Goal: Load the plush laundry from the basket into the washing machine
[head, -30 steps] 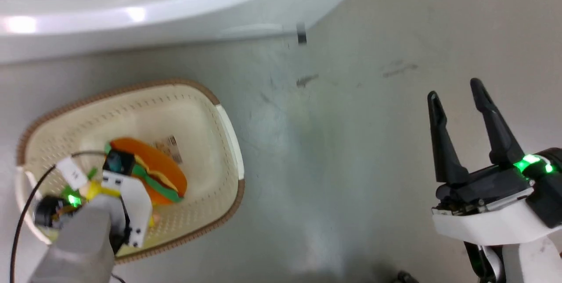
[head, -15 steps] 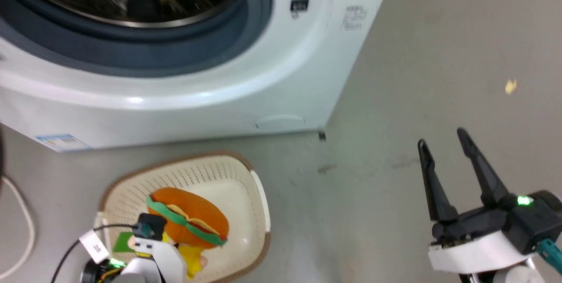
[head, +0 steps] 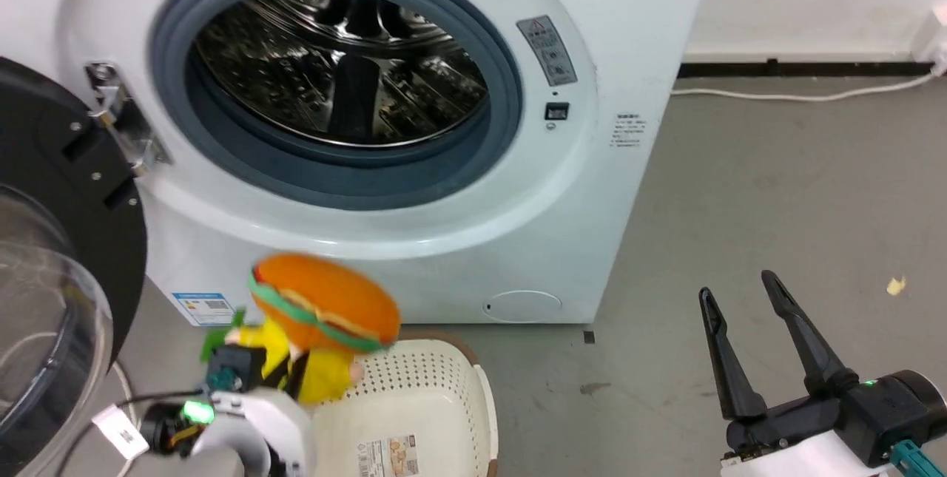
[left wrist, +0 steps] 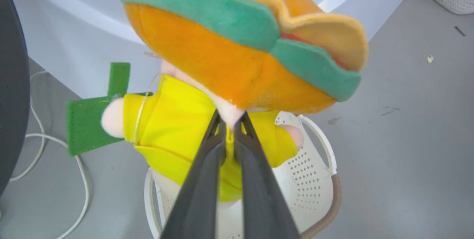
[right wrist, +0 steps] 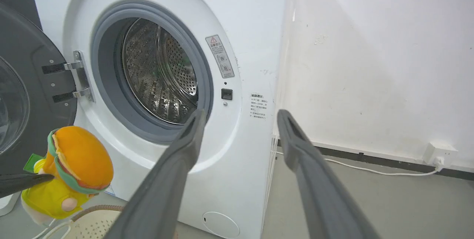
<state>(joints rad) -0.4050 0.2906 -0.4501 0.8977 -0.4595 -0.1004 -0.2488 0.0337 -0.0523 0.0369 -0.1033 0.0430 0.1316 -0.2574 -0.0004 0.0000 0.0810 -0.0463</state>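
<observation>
Plush laundry (head: pixel 325 314) had one way to go, toward twelve o'clock in the head view. There the washing machine (head: pixel 592 188) stood with its mouth open, the steel drum (head: pixel 333 78) bare inside the grey rubber ring (head: pixel 333 174). The door (head: pixel 66 188) stood wide at nine o'clock, its black frame and clear dome near the toy's flank, so room on that side was tight. The three o'clock side was bare floor (head: pixel 740 166). The basket (head: pixel 436 396) sat on the floor at the machine's foot, at about five o'clock from the toy, and what showed of its bottom was bare but for a label. The plush laundry hung in the air over the basket's nine o'clock side. It was in front of the white panel and lower than the ring's bottom lip. Its long axis ran from the orange bun at one o'clock down to the yellow cloth at seven. The left gripper (left wrist: pixel 229 118) was the nearer claw, its fingers pressed almost together and pinching the pale peach part just under the bun. The right gripper (head: pixel 737 283) stood spread and empty, well apart at four o'clock. I judged that the carry needed a rise first, to clear the ring's lower lip, then a push inward. The wide bun could catch on that lip, and so thin a pinch might let the toy swing.
</observation>
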